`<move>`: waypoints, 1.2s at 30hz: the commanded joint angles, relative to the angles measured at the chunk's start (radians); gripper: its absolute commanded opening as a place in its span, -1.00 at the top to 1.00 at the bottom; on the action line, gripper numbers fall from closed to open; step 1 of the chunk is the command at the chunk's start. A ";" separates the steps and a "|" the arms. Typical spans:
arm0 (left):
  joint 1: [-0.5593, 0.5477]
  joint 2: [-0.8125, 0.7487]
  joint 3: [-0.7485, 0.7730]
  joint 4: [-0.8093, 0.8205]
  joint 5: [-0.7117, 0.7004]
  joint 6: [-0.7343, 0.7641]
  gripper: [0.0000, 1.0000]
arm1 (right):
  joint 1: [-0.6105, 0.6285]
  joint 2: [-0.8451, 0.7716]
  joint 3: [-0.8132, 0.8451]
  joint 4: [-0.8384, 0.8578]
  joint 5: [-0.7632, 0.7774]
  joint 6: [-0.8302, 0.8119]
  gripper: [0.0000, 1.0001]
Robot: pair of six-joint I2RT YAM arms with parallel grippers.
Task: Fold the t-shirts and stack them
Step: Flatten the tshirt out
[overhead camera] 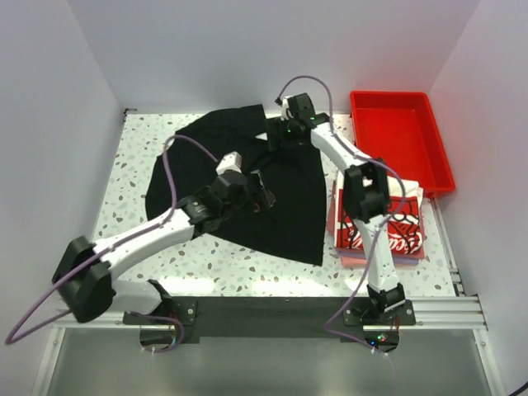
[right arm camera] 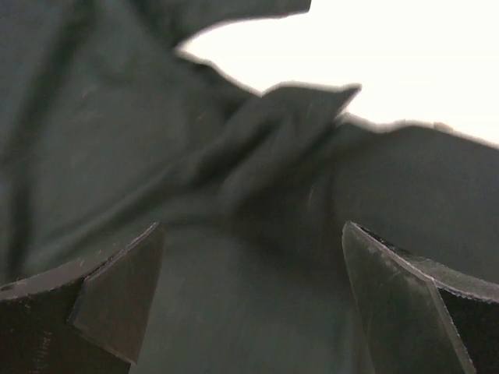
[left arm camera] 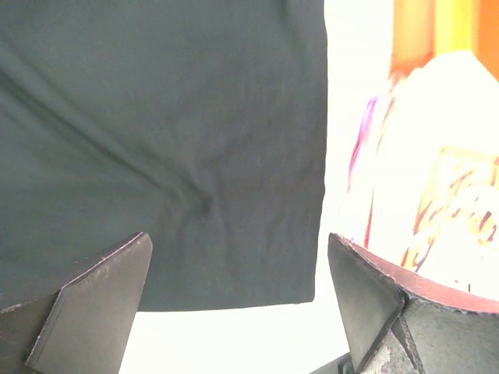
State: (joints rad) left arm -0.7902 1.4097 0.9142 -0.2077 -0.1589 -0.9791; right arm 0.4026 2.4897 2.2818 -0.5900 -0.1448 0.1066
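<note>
Seen from above: a black t-shirt (overhead camera: 239, 177) spread open over the middle of a speckled table (overhead camera: 136, 157), rumpled along its far edge.

Over the shirt's middle, the left gripper (overhead camera: 262, 194), jaws spread wide above flat black cloth, with a straight edge and a corner of the shirt in its close view. Not touching the cloth.

At the shirt's far edge, the right gripper (overhead camera: 276, 136), jaws likewise wide apart over a bunched fold of the same black cloth.

Just beside the shirt on the right, a folded white t-shirt (overhead camera: 406, 223) with red-and-black print, lying on a folded pinkish t-shirt (overhead camera: 379, 259). Both partly hidden by the right arm (overhead camera: 363, 194) crossing above them.

Beyond that stack, in the far right corner, a red tray (overhead camera: 396, 132).
</note>
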 commanded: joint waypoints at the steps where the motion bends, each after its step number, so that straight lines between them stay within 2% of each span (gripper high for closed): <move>1: 0.025 -0.139 0.003 -0.159 -0.241 0.109 -1.00 | 0.005 -0.328 -0.232 -0.002 -0.010 0.063 -0.98; 3: 0.123 -0.152 0.031 -0.203 -0.191 0.131 -1.00 | 0.016 -0.482 -0.393 0.056 -0.013 0.100 -0.97; 4: 0.206 -0.153 0.037 -0.191 -0.173 0.155 -1.00 | 0.024 -0.530 -0.551 0.080 0.013 0.114 -0.98; 6: 0.271 -0.131 0.052 -0.164 -0.175 0.206 -1.00 | 0.053 -0.627 -0.709 0.160 0.053 0.158 -0.98; 7: 0.301 -0.114 0.070 -0.164 -0.176 0.221 -1.00 | 0.061 -0.697 -0.839 0.185 0.062 0.174 -0.98; 10: 0.399 -0.020 0.129 -0.093 -0.147 0.301 -1.00 | 0.073 -0.774 -0.987 0.223 0.074 0.232 -0.98; 12: 0.474 0.076 0.178 -0.044 -0.117 0.359 -1.00 | 0.074 -0.782 -1.016 0.220 0.091 0.226 -0.98; 16: 0.583 0.285 0.354 -0.042 -0.080 0.425 -1.00 | 0.074 -0.730 -0.987 0.170 0.126 0.203 -0.98; 20: 0.614 0.530 0.523 -0.128 -0.085 0.485 -1.00 | 0.074 -0.634 -0.935 0.141 0.142 0.183 -0.97; 23: 0.629 0.622 0.597 -0.177 -0.080 0.494 -1.00 | 0.074 -0.569 -0.854 0.108 0.194 0.157 -0.98; 30: 0.678 0.678 0.594 -0.133 -0.074 0.485 -1.00 | 0.056 -0.344 -0.632 0.036 0.249 0.148 -0.98; 36: 0.723 0.735 0.591 -0.157 -0.106 0.451 -1.00 | 0.028 -0.209 -0.472 -0.019 0.241 0.116 -0.98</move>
State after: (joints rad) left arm -0.0967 2.1040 1.4883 -0.3531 -0.2382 -0.5133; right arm 0.4545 2.2177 1.7325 -0.5541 0.0723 0.2523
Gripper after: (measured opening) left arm 0.997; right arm 0.987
